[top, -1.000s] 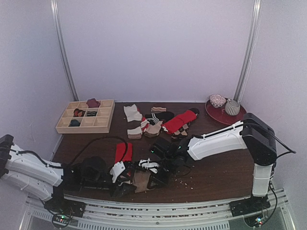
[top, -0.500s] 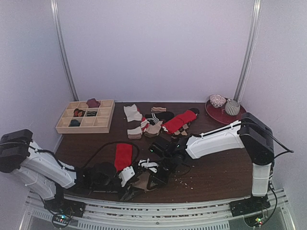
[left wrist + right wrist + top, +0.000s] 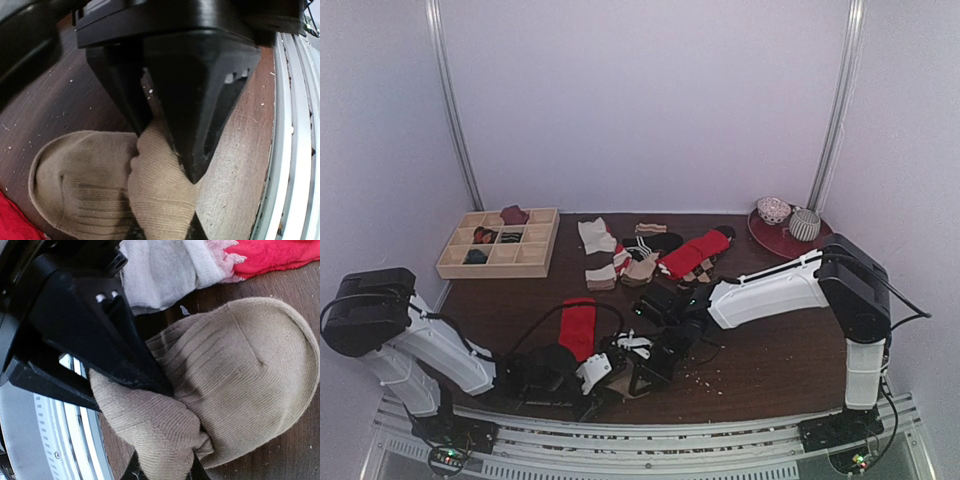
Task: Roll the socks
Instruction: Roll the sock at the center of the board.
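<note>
left fingers (image 3: 200, 110) slid right, tan sock (image 3: 80, 185) pinched with right fingers (image 3: 100, 335)

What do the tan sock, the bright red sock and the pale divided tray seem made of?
The tan ribbed sock looks like soft matte knit, maybe cotton: ribs and stitch rows show. The bright red sock seems knit too, its weave too small to tell. The pale divided tray looks like bare light wood, by its colour and thin slats.
</note>
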`<state>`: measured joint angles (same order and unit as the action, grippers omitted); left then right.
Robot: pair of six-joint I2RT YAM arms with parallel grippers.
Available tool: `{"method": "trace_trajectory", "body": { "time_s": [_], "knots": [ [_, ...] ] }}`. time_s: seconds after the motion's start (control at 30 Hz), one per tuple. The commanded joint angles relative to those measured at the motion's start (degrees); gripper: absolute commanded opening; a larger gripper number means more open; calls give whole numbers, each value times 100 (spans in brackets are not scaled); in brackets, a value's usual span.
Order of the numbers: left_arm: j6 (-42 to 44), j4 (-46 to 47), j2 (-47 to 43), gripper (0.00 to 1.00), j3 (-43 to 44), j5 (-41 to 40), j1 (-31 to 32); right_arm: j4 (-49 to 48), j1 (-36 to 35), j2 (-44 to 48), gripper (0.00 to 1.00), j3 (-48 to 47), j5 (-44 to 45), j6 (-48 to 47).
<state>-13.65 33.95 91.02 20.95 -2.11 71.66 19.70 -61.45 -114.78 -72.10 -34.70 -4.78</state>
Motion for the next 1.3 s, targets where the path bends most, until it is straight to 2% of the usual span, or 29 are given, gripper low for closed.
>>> {"method": "trace_trajectory", "body": {
  "time_s": [0.0,0.07,0.2,0.3,0.37,0.43,0.53,0.67,0.7,0.97,1.27],
  "knots": [
    [-141,44,179,5,172,-4,-12,1316,-76,-609,9,355,228,-53],
    [-232,-63,229,0,214,-6,-12,1315,-77,-624,10,328,227,-72],
    [-667,-332,464,0,278,38,-35,990,-70,-403,25,345,515,-22],
    [-1169,-418,525,0,173,211,-77,304,-50,59,38,571,707,22],
    [-1532,-390,512,0,-13,291,-122,-341,-26,478,42,854,868,23],
    [-1891,-362,520,0,-192,395,-214,-1230,-20,1015,52,1317,1217,-18],
    [-2235,-157,616,0,-401,655,-332,-2962,-15,2078,56,2387,1721,-278],
    [-2344,9,890,0,-378,837,-361,-5944,-59,3074,68,4330,1600,-790],
    [-2348,44,950,0,-355,876,-363,-6339,-69,3145,69,4490,1566,-843],
    [-2300,93,1194,0,-292,1027,-381,-6129,-237,2535,68,4201,1004,-1450],
    [-2268,141,1285,0,-298,1126,-389,-6065,-232,1776,68,3893,1085,-1617]
  ]
}}
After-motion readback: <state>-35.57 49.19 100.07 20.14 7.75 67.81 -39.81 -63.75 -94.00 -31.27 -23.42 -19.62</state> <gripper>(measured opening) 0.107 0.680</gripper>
